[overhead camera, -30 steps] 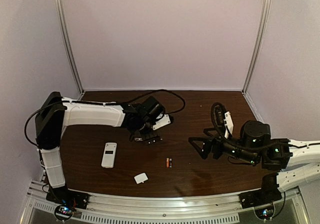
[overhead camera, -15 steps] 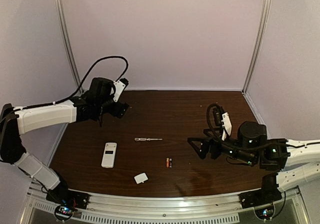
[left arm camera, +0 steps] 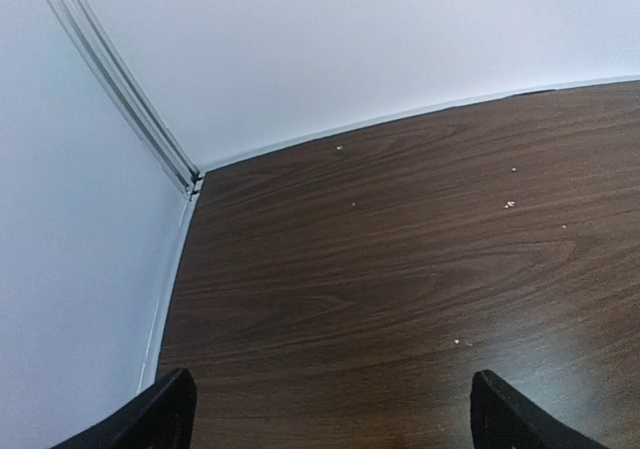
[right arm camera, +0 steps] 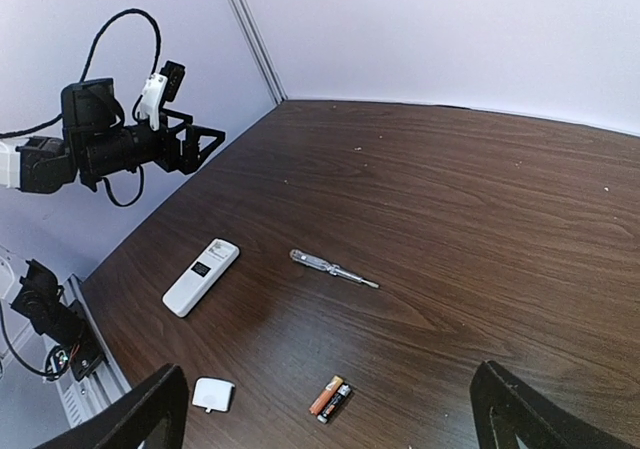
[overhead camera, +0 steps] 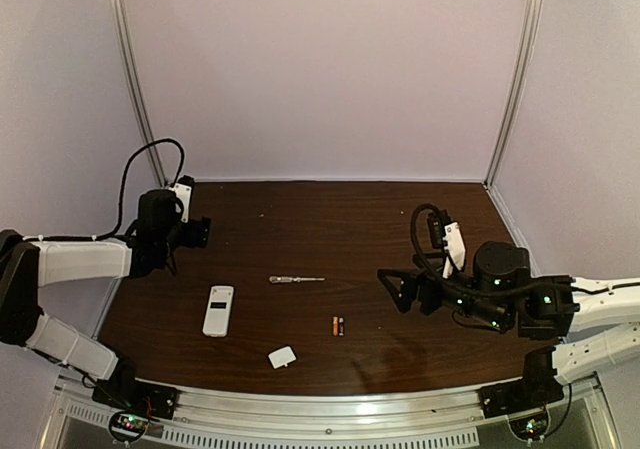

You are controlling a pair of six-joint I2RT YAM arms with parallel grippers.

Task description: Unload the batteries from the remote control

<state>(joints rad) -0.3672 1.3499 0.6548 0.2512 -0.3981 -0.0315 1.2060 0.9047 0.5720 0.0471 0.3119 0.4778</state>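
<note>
The white remote control [overhead camera: 218, 310] [right arm camera: 201, 277] lies flat at the front left of the table, its dark window facing up. The two batteries [overhead camera: 338, 326] [right arm camera: 330, 398], one orange and one dark, rest side by side on the wood to the right of it, outside the remote. My left gripper [overhead camera: 200, 231] [left arm camera: 330, 414] hangs open over bare table near the back left corner, far from both. My right gripper [overhead camera: 393, 291] [right arm camera: 328, 394] is open to the right of the batteries, pointing toward them, with nothing between its fingers.
A thin silver screwdriver [overhead camera: 296, 280] [right arm camera: 333, 268] lies mid-table behind the batteries. A small white cover piece [overhead camera: 282, 357] [right arm camera: 213, 393] sits near the front edge. Walls and metal corner posts [left arm camera: 120, 89] close in the back and sides.
My left arm has swung from over the screwdriver at mid-table back to the far left corner, leaving the screwdriver on the wood. The right arm has hardly moved.
</note>
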